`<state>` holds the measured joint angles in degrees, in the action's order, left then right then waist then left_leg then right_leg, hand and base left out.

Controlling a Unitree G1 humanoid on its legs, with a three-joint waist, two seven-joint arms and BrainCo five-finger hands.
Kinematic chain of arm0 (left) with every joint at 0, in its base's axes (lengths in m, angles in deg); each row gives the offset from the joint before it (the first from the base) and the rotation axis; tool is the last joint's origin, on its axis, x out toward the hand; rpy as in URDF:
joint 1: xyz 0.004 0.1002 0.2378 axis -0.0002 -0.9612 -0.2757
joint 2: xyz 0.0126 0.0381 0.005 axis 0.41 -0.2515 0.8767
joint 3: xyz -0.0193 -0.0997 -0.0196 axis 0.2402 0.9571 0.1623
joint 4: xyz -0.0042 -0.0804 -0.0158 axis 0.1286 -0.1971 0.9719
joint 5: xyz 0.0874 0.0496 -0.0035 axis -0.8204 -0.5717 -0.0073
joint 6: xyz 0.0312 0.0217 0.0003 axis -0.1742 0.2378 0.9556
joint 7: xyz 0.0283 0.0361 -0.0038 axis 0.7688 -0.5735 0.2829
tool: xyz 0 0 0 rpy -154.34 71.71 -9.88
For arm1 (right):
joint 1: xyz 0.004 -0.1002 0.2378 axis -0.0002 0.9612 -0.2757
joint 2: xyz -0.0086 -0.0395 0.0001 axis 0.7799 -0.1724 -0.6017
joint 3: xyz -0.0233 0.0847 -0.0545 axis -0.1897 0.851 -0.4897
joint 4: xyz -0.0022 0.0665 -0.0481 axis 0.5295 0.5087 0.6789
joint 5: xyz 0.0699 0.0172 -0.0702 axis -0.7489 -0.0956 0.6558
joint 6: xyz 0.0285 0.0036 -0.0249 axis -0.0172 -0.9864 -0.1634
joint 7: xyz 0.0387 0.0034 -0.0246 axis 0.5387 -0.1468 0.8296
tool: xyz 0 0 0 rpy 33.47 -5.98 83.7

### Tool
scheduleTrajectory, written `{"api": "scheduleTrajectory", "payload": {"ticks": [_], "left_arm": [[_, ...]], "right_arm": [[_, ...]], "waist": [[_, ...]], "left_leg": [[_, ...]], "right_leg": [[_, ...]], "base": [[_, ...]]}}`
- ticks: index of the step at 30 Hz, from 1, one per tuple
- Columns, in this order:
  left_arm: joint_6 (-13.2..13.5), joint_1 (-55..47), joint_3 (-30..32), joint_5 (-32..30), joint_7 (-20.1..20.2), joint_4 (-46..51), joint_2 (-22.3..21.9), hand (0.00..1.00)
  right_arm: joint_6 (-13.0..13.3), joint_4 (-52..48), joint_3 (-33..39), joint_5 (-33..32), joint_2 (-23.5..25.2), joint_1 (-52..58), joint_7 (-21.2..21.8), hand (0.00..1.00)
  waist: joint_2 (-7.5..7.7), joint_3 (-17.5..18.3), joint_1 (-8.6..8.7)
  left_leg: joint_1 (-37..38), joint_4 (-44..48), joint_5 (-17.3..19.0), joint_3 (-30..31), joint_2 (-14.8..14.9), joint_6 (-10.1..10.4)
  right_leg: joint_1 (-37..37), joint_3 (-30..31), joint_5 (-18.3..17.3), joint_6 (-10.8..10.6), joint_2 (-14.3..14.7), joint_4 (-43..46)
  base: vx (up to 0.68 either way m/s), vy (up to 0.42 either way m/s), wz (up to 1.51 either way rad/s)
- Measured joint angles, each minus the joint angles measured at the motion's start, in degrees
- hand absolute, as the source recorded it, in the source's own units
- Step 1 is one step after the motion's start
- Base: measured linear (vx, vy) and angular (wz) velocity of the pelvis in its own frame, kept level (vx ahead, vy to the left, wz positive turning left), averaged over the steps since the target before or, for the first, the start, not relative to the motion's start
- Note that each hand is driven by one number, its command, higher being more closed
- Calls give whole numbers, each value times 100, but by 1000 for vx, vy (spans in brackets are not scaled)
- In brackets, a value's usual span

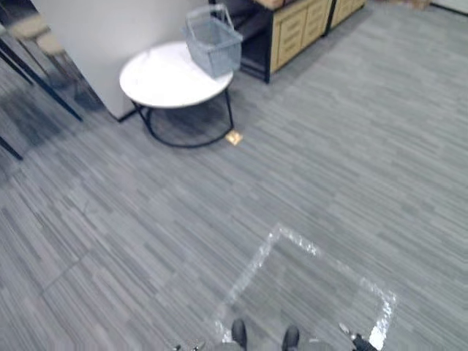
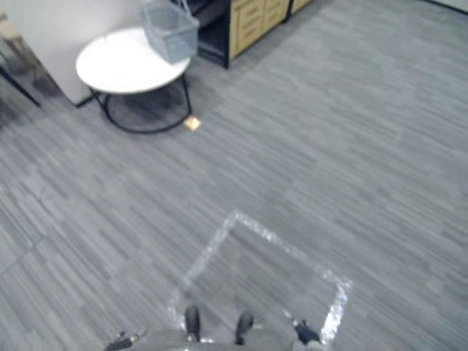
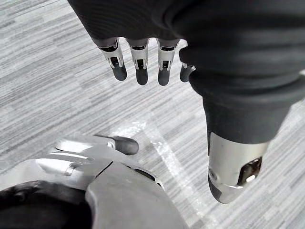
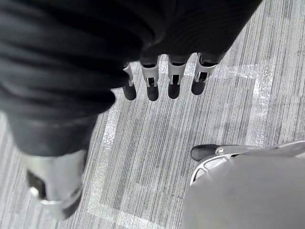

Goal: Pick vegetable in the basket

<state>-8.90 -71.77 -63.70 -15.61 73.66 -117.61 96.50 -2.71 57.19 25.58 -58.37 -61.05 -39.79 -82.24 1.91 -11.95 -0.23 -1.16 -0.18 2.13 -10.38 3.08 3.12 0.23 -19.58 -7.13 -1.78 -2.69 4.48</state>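
Left eye view: dark chair legs at the far left, cut off by the frame, next to a white wall panel. In front of the panel is a round white table on a black ring base. The grey wire basket sits at the table's far right edge, and whether it holds anything can't be made out through the mesh. A small tan item lies on the carpet just beside the ring base, right side. Can't tell what it is or whether it's the vegetable. A wooden drawer cabinet stands further right, its top cut off. Grey striped carpet runs throughout, with a shiny tape square marked on it near the bottom edge. Left wrist view: left hand hangs over the tape with fingers straight and thumb held apart. Right wrist view: right hand is the same, fingers straight, thumb apart, carpet and tape past them.
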Motion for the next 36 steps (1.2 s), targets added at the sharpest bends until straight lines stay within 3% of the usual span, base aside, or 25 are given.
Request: {"api": "scheduleTrajectory", "payload": {"ticks": [2,3,5,7,9,10,13,15,16,17,18,19,20,21,22,23,24,25,27,28,30,33,35,36], "left_arm": [[-7,-36,64,41,-67,39,-44,0],[-11,-46,164,52,-70,151,-39,0],[-9,-79,468,224,-71,398,-254,0],[-9,-87,486,290,-72,408,-265,0],[-6,-60,431,294,-66,414,-268,0],[-4,-45,427,298,-64,411,-267,0],[4,-85,433,405,-60,424,-333,0],[9,-224,447,404,-61,429,-354,0],[9,-218,442,406,-49,386,-260,0],[57,-203,433,395,-49,414,-179,0],[62,-182,431,385,-47,423,-118,0],[54,-103,434,377,-49,405,-45,0],[53,-71,442,374,-48,410,-1,0],[52,-72,440,374,-48,415,4,0],[47,-83,415,372,-39,450,13,0],[49,-82,364,372,-35,475,-6,0],[47,-84,252,352,-32,570,41,0],[49,-82,215,299,-22,630,66,0],[46,-74,199,209,-3,674,101,0],[42,-71,198,205,-6,669,120,0],[39,-32,201,204,-7,675,114,0],[42,89,232,204,-1,675,35,0],[44,148,282,200,6,672,-109,0],[43,164,287,194,6,669,-139,0]], "right_arm": [[35,-25,-209,-1,-58,-15,-15,0],[34,-55,-289,-1,-86,-23,-30,0],[28,-140,-587,-7,-175,-29,-125,0],[26,-204,-748,-12,-184,-87,-135,0],[30,-215,-829,-3,-209,-310,-126,0],[32,-216,-966,-3,-209,-447,-124,0],[42,-358,-1300,-2,-201,-584,-120,0],[108,-429,-1398,-1,-159,-595,-116,0],[162,-330,-1390,0,-50,-620,-116,0],[167,-312,-1387,1,50,-668,-96,0],[189,-329,-1386,3,106,-666,-96,0],[204,-320,-1361,6,155,-667,-92,0],[200,-291,-1258,12,163,-664,-90,0],[199,-245,-1182,12,166,-630,-98,0],[191,-212,-1143,34,167,-498,-96,0],[188,-204,-1146,42,176,-428,-94,0],[186,-211,-1186,69,184,-367,-78,0],[165,-201,-1231,87,184,-342,-67,0],[203,-250,-1229,190,179,-222,-36,0],[204,-300,-1212,189,155,-219,-24,0],[207,-397,-1122,184,136,-206,7,0],[207,-490,-957,183,134,-207,30,0],[201,-595,-687,187,153,-158,28,0],[199,-609,-624,188,158,-154,32,0]], "waist": [[-71,-85,-76],[-94,-138,-87],[-192,-306,-212],[-208,-306,-229],[-195,-318,-264],[-184,-327,-355],[-209,-311,-530],[-214,-296,-635],[-11,-260,-674],[192,-210,-676],[292,-173,-662],[381,-116,-649],[390,-111,-632],[397,-106,-615],[413,-83,-607],[415,-78,-606],[419,-76,-552],[415,-77,-447],[375,-98,-349],[363,-105,-293],[342,-110,-203],[229,-130,-159],[88,-102,-155],[84,-104,-152]], "left_leg": [[-565,1629,740,-30,276,37],[-958,2627,848,-38,450,58],[-1904,4804,619,130,813,-125],[-2248,5141,786,275,724,26],[-2568,4466,846,315,548,63],[-2636,3527,726,296,452,60],[-2638,909,-234,306,433,98],[-2631,407,-455,263,552,115],[-2624,727,-1025,52,426,15],[-2648,958,-1180,-5,285,-228],[-2650,1085,-1034,-42,198,-340],[-2569,1259,-864,-131,137,-509],[-2395,1328,-641,-131,104,-552],[-2103,1323,-437,-123,52,-574],[-1700,1280,-165,-117,-8,-635],[-1527,1242,-40,-107,-26,-654],[-1216,1226,157,-23,-84,-704],[-981,1172,260,76,-111,-731],[-303,834,390,215,-159,-739],[47,709,503,313,-157,-731],[472,640,781,522,-130,-717],[793,679,1138,700,49,-533],[1095,739,1509,850,325,-265],[1200,725,1598,893,383,-193]], "right_leg": [[-144,27,-206,102,96,-6],[-264,20,-218,120,158,-54],[-680,40,-275,178,305,-188],[-809,60,-336,186,232,-188],[-849,95,-395,94,85,-250],[-853,142,-464,-6,-50,-251],[-1110,247,-700,-330,-258,-368],[-1395,320,-875,-589,-405,-397],[-1548,412,-908,-586,-645,-361],[-1424,513,-719,-505,-866,-11],[-1315,595,-583,-474,-974,240],[-1038,831,-168,-510,-1106,903],[-849,1006,327,-604,-1173,1514],[-667,1148,966,-616,-1237,2135],[-397,1284,2058,-641,-1334,2917],[-212,1326,2302,-647,-1384,3444],[326,1282,2168,-536,-1478,4689],[646,1154,1921,-404,-1466,5335],[1203,823,1123,-309,-1399,5849],[1408,542,724,-170,-1345,5674],[1670,-121,185,-105,-1306,4702],[1804,-668,262,-151,-1100,2621],[1908,-673,509,-530,-886,586],[1953,-618,547,-593,-862,284]], "base": [[40,-35,-9],[48,-28,-7],[144,41,-6],[252,121,1],[281,153,-8],[339,202,-22],[447,259,-21],[561,342,-34],[709,408,-26],[708,387,-11],[727,346,-1],[497,220,5],[506,212,5],[634,266,7],[633,261,9],[721,282,18],[448,157,32],[652,205,47],[591,129,41],[502,3,37],[522,-75,52],[420,-166,47],[540,-231,37],[633,-259,31]]}}
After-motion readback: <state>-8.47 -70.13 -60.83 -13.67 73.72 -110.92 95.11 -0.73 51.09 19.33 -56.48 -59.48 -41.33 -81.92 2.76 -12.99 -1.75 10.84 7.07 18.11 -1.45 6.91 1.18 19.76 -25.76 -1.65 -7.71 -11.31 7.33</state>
